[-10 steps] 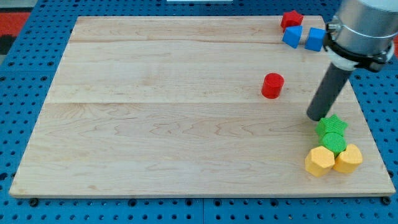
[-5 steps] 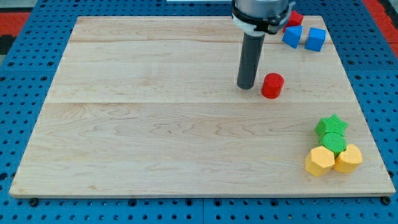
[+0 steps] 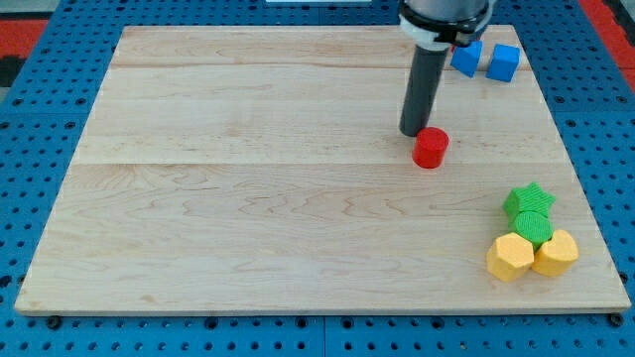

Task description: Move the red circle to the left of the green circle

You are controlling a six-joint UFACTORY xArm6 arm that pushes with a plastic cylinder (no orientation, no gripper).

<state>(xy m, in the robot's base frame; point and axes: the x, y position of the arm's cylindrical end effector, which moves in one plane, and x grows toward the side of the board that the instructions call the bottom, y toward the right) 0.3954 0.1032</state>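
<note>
The red circle sits right of the board's centre. My tip stands just above and left of it, touching or nearly touching its top-left edge. The green circle lies near the board's lower right, wedged between a green star above it and two yellow blocks below it. The red circle is well up and left of the green circle.
Two blue blocks sit at the top right; the arm hides what is behind it there. The wooden board lies on a blue pegboard.
My tip swung from beside the green star to the red circle's left, then to its upper left. The red circle has shifted slightly down.
</note>
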